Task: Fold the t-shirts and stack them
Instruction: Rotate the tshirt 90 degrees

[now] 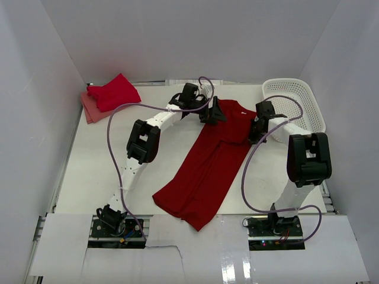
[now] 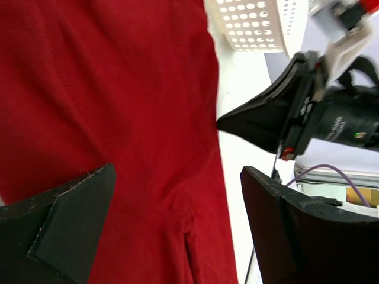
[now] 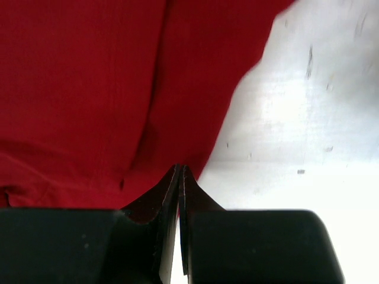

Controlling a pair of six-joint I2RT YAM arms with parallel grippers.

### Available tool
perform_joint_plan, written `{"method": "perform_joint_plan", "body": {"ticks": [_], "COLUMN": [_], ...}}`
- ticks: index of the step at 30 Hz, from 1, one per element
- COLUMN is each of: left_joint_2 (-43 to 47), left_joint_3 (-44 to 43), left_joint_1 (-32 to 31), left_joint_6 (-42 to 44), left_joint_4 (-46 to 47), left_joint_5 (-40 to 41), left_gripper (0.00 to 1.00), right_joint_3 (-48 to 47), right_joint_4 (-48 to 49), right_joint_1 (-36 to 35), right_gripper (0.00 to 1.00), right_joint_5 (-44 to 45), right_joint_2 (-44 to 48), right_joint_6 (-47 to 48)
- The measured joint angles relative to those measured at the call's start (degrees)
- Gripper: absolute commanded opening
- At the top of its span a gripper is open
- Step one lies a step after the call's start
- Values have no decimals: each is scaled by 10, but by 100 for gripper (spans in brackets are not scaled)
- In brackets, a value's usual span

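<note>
A dark red t-shirt (image 1: 207, 165) lies in a long diagonal strip across the middle of the table, collar end at the back. It also fills the left wrist view (image 2: 118, 89) and the right wrist view (image 3: 89, 89). My left gripper (image 1: 210, 115) is open and hovers over the shirt's upper left part, jaws wide apart over the cloth (image 2: 177, 177). My right gripper (image 1: 256, 133) is shut, its tips (image 3: 179, 170) pinching the shirt's right edge. It also shows in the left wrist view (image 2: 260, 121). A folded red t-shirt (image 1: 115, 92) lies on a pink one (image 1: 90, 111) at the back left.
A white perforated basket (image 1: 296, 103) stands at the back right, just beyond my right arm, and also shows in the left wrist view (image 2: 254, 23). White walls close in the table on three sides. Purple cables loop over both arms.
</note>
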State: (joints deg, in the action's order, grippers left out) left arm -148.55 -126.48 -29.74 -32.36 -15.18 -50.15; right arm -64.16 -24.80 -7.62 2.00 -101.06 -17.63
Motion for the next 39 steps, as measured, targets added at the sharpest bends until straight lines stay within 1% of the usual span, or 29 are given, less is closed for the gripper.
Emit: {"method": "perform_joint_plan", "body": {"ticks": [6,10,14,18,23,30,33,34,36,39], "left_joint_2": [-26,-26,-20,-4,16,39,52,55,55,55], "left_joint_3": [0,4,28,61,92,122,139,141,141,136], "left_joint_1": [5,10,15,30,71,141,164,172,183,191], "left_joint_6": [0,0,-10,-19,-26,-33,-36,-37,-42,-53], "left_joint_4": [7,16,51,78,88,88,87,86,87,85], "left_joint_5": [0,9,14,28,45,73,90,94,99,100], "left_gripper": [98,98,98,98,98,98,98,98,98,98], "right_joint_3": [-47,-77,-113,-170,-272,-447,-501,-518,-532,-520], "right_joint_4": [-4,-11,-17,-27,-36,-28,-14,-9,12,49], "right_joint_1": [0,0,-1,-8,-23,-44,-52,-54,-55,-55], "right_gripper": [8,8,8,8,8,8,8,18,34,45], "right_joint_5": [9,7,1,-7,-31,-120,-164,-181,-211,-244], "right_joint_2": [-44,-76,-103,-143,-214,-334,-374,-386,-400,-397], "right_joint_6": [0,-1,-3,-8,-13,-14,-15,-16,-22,-27]}}
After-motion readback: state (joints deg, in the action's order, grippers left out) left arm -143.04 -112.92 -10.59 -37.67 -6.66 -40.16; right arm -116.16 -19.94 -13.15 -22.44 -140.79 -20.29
